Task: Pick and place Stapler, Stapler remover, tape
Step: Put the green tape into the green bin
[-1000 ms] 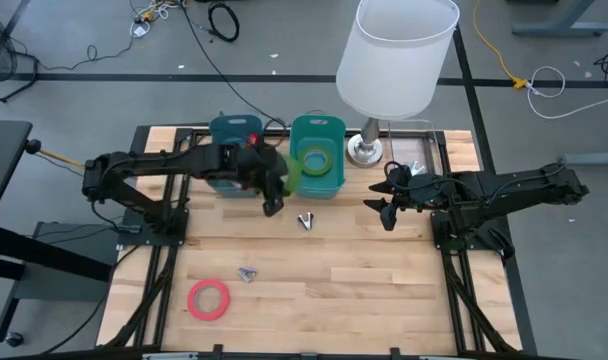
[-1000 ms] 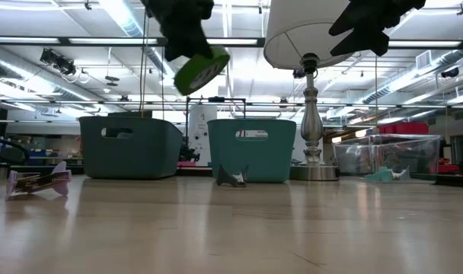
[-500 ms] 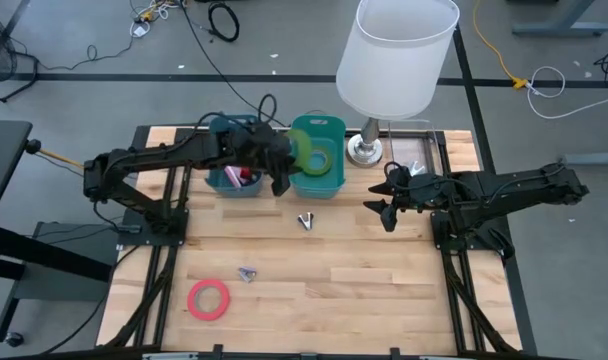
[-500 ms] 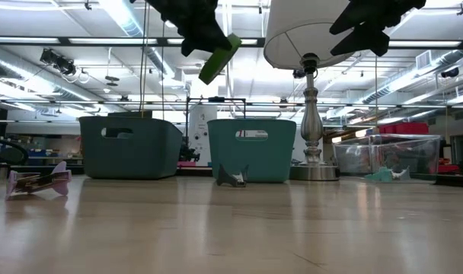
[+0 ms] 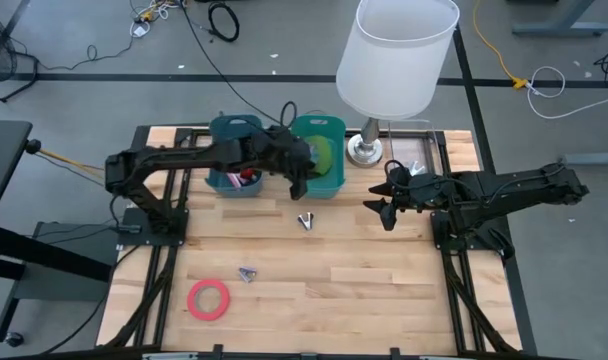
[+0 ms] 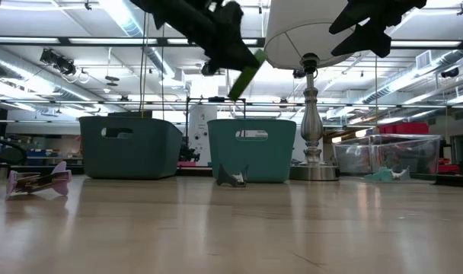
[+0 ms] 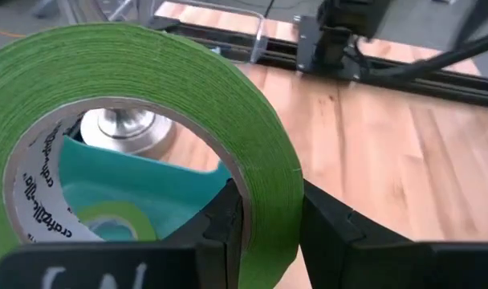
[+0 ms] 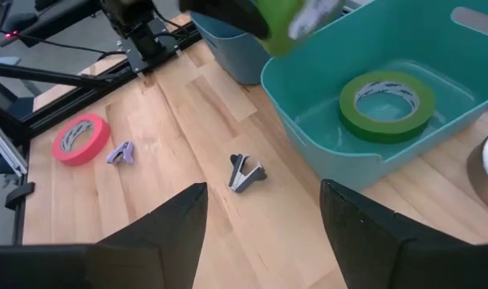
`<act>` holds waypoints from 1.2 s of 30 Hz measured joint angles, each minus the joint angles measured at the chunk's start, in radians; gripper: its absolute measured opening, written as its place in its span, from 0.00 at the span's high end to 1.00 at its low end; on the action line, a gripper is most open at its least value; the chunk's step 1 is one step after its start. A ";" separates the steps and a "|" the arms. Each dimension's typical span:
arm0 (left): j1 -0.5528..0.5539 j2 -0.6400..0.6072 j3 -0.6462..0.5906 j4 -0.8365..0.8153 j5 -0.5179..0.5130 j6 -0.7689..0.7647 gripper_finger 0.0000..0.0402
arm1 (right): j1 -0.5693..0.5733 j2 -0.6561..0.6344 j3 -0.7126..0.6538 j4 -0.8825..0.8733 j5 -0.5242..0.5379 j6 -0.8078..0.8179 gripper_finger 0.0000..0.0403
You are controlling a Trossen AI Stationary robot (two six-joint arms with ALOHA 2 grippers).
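Note:
My left gripper hangs above the light teal bin, shut on a green tape roll that shows edge-on in the low view. A second green roll lies flat on that bin's floor. A dark staple remover rests on the table in front of the bin. Nearer the near edge lie a purple staple remover and a red tape roll. My right gripper waits open, raised above the table to the right of the bin. No stapler can be made out. My left gripper pinches the green roll's wall, one finger inside the core and one outside. The fingers lie across the band. The roll is lifted clear above the light teal bin and stands tilted, slanting down below the fingers.
A darker teal bin with a red thing inside stands left of the light one. A lamp's base and its wide white shade stand right of the bins, with a clear box beyond. Bare wood spans the table's middle and near right.
My left gripper has carried the green roll toward the table's right, from above the gap between the two bins to above the light teal bin. The roll has turned meanwhile, from showing its open face in the low view to standing edge-on.

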 joint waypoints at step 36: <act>0.095 0.125 0.000 0.174 0.074 0.093 0.74 | 0.000 0.000 0.000 0.000 0.036 0.021 0.41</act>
